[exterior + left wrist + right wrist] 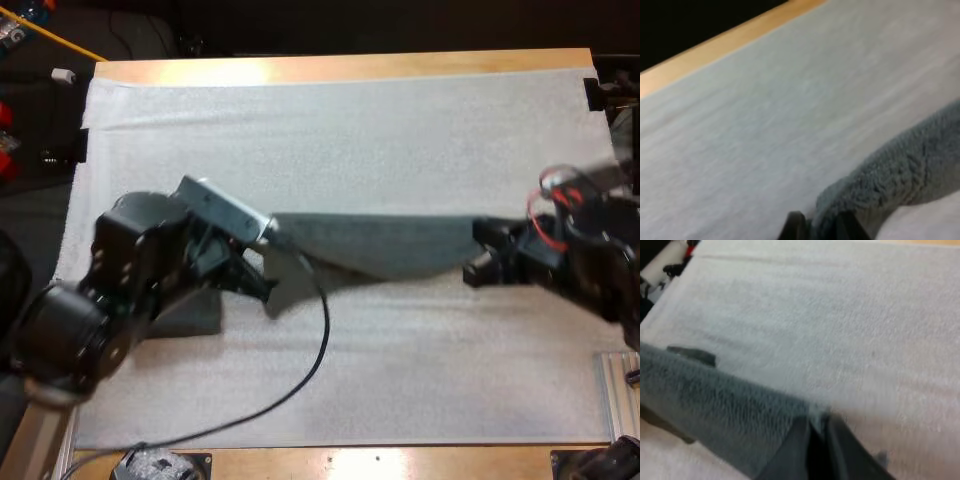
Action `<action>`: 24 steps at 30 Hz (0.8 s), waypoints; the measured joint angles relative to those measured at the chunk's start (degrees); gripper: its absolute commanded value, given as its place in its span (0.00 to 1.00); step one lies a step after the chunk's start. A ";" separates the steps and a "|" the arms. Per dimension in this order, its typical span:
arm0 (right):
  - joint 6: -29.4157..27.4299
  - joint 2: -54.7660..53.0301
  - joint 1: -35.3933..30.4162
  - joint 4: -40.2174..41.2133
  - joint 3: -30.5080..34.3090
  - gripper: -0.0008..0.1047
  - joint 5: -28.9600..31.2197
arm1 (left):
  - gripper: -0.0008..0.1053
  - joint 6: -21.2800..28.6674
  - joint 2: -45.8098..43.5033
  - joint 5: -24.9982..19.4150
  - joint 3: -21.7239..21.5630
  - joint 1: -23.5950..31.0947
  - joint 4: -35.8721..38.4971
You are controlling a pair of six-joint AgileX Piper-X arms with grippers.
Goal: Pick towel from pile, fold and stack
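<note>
Towel, dark grey-green and plush, stretches in a long band above the white mat in the high view, its lower edge sagging in a shallow curve. At one end the left gripper has it clamped, though the bulky arm hides the pinch itself. At the other end the right gripper meets it, black fingers blurred. A dark patch under the left arm may be cloth or shadow.

Left wrist view: two black fingertips, cut off short, press on a rolled, nubby edge of the towel. Beyond lie the mat's fine pebbled surface and the table's wooden rim.

Right wrist view: the right gripper is closed on the towel's corner, fingers nearly meeting through the pile. The cloth runs off from it as a fuzzy ridge.
</note>
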 measured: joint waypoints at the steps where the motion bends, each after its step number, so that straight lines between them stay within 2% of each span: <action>1: 0.55 -1.05 1.08 0.95 0.00 0.01 0.53 | 0.05 -0.23 -0.83 0.74 0.00 0.00 0.71; 9: 7.90 -4.93 7.89 7.99 0.00 0.01 1.18 | 0.05 0.13 -4.48 2.40 -0.05 0.00 10.04; 13: 10.53 -4.07 9.96 9.27 1.60 0.01 1.18 | 0.05 3.26 -3.84 2.20 1.46 0.00 9.60; 17: 12.66 -0.33 10.00 8.43 5.93 0.01 2.65 | 0.05 7.35 -1.37 -2.77 8.51 0.00 2.64; 20: 12.19 5.58 9.95 3.14 9.57 0.01 8.61 | 0.05 8.28 3.07 -5.67 14.61 0.91 -5.81; 24: 11.41 14.52 7.04 -7.07 11.14 0.01 13.00 | 0.05 8.44 9.59 -6.84 17.38 3.75 -15.54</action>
